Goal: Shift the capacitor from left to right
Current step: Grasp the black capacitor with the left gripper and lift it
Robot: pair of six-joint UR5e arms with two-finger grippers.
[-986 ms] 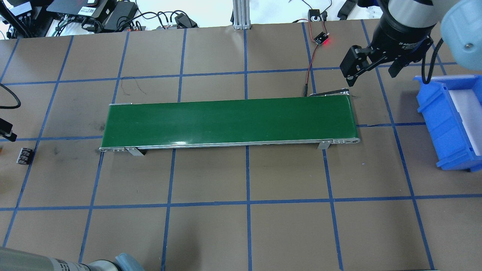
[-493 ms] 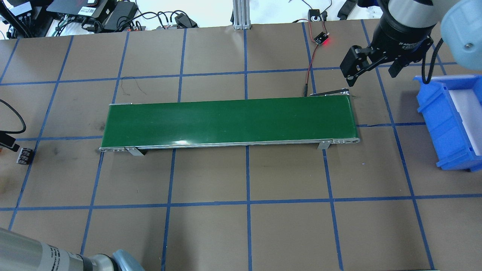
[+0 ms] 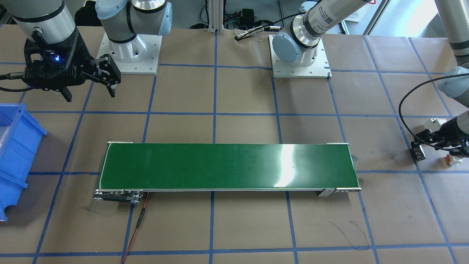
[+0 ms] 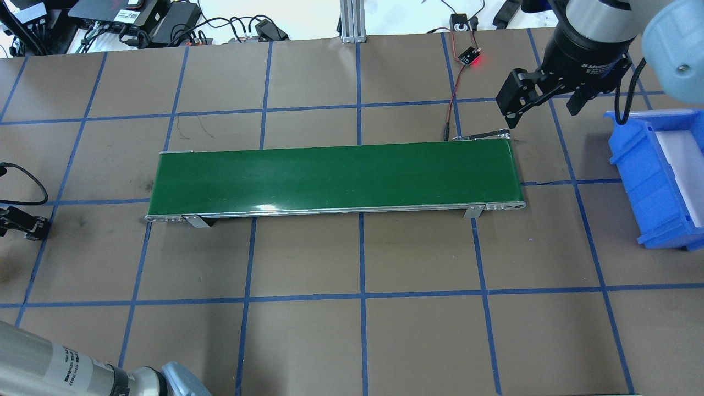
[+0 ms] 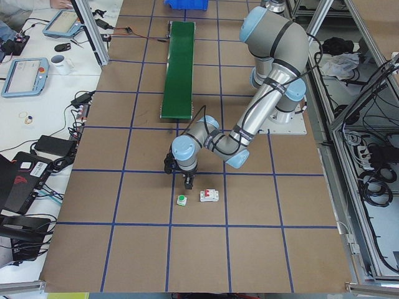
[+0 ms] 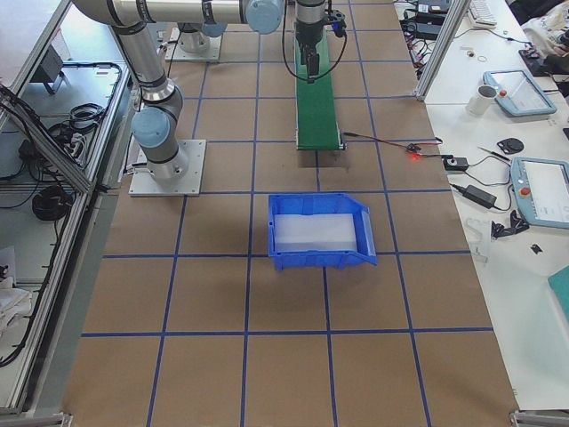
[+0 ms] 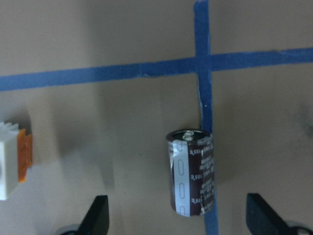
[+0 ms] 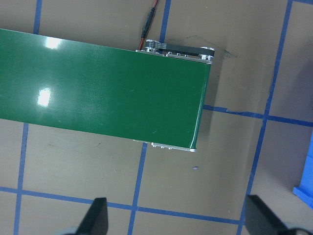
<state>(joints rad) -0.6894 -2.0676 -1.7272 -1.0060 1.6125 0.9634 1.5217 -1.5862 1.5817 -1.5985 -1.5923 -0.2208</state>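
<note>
The capacitor [image 7: 192, 171], a small dark cylinder with a silvery end and a pale stripe, lies on the brown table against a blue tape line. My left gripper [image 7: 179, 221] is open just above it, with one finger on either side and neither touching it. In the front-facing view the capacitor [image 3: 418, 150] sits at the tip of the left gripper [image 3: 421, 146] near the table's right edge. In the overhead view the left gripper [image 4: 25, 223] covers it. My right gripper [image 4: 542, 107] is open and empty above the far end of the green conveyor belt [image 4: 335, 176].
A blue bin [image 4: 654, 181] stands to the right of the belt. A white breaker with a red switch [image 5: 209, 195] and a green-topped button [image 5: 181, 200] lie close to the left gripper. A white and orange part [image 7: 12, 166] lies left of the capacitor.
My left gripper has come in from the overhead view's left edge, moving down and over the capacitor, which it now covers. The right gripper has hardly moved.
</note>
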